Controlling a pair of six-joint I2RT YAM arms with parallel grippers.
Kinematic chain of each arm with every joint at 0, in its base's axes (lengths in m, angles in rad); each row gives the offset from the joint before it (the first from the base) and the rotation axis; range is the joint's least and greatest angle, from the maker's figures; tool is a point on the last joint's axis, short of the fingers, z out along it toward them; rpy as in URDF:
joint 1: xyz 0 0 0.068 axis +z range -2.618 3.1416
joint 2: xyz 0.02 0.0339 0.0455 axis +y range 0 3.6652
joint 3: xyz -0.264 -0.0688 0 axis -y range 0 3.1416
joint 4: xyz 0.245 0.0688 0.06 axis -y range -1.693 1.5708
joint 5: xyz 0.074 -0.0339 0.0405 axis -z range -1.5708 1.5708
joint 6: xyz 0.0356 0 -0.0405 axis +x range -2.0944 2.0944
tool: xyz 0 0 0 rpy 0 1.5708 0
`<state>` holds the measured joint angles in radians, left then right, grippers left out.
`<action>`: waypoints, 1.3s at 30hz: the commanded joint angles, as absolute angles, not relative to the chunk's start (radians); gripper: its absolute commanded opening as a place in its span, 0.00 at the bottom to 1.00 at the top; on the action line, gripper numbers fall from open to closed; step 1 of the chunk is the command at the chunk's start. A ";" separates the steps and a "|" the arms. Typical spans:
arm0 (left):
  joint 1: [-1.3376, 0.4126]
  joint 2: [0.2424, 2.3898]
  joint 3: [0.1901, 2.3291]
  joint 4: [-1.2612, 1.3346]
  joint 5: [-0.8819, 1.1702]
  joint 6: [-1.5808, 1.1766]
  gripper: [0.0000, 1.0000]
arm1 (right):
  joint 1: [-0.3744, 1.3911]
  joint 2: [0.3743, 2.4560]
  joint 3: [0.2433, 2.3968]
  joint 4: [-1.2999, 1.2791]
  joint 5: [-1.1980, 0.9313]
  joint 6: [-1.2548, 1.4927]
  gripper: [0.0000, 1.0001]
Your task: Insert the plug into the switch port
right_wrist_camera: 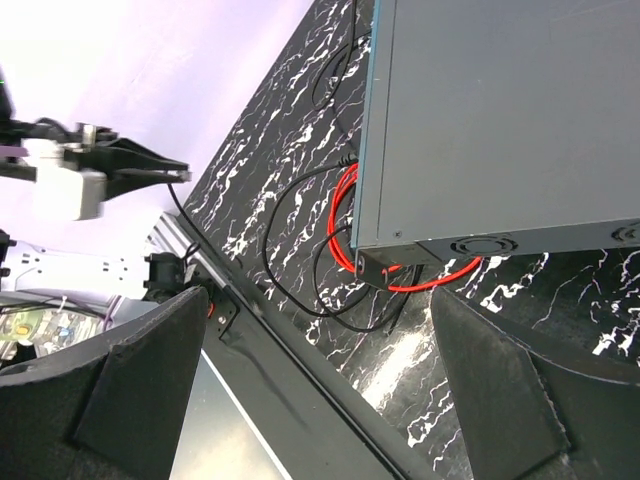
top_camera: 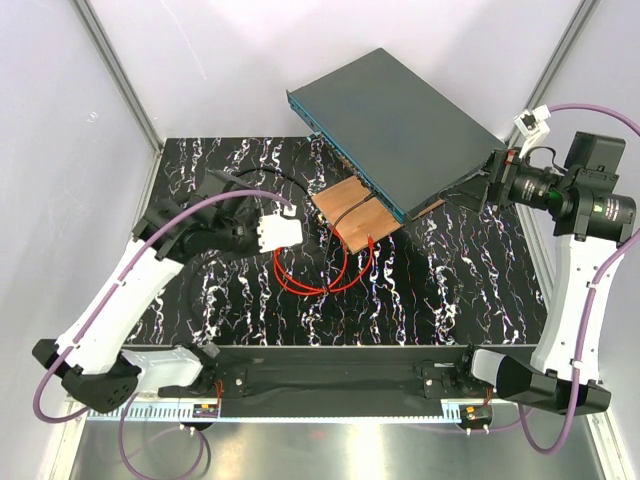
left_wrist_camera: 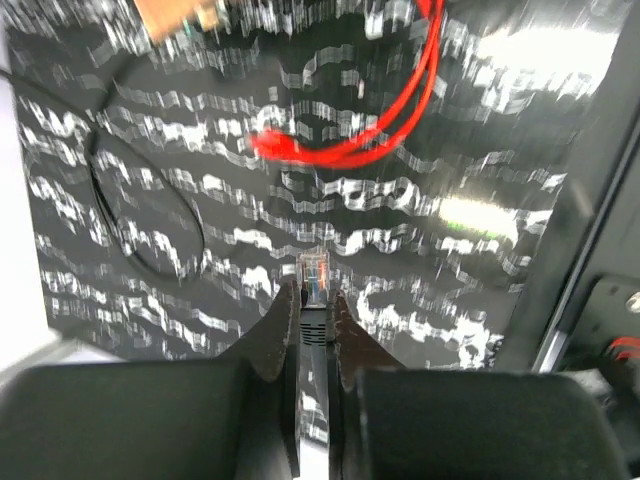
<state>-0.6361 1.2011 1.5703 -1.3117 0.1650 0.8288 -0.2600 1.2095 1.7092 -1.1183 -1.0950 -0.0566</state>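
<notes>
The dark-grey switch (top_camera: 400,125) stands at the back, its teal front face (top_camera: 352,170) with the port row turned towards the mat. The red cable (top_camera: 322,282) lies looped on the mat. Its thick end rests there free of both grippers, blurred. My left gripper (left_wrist_camera: 316,290) is shut on the plug, a clear connector with a black boot (left_wrist_camera: 315,272), the thin black cable's end, held above the mat left of the switch (top_camera: 291,208). My right gripper (right_wrist_camera: 320,295) is open and empty by the switch's right near corner (right_wrist_camera: 372,262).
A brown wooden board (top_camera: 352,215) lies under the switch's front edge, with one red cable end running onto it. The thin black cable (left_wrist_camera: 150,240) loops over the marbled mat (top_camera: 450,290). A black rail (top_camera: 330,370) runs along the near edge. White walls enclose the cell.
</notes>
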 commanded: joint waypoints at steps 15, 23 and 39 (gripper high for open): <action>-0.643 1.160 1.763 -0.950 0.661 0.359 0.00 | 0.135 1.091 1.526 -0.463 -1.046 0.432 0.89; -0.643 1.167 1.710 -0.707 0.672 0.054 0.00 | 0.342 1.138 1.513 -0.407 -0.999 0.411 0.87; -0.641 1.215 1.698 -0.508 0.558 -0.299 0.00 | 0.709 1.186 1.362 -0.149 -0.600 0.310 0.66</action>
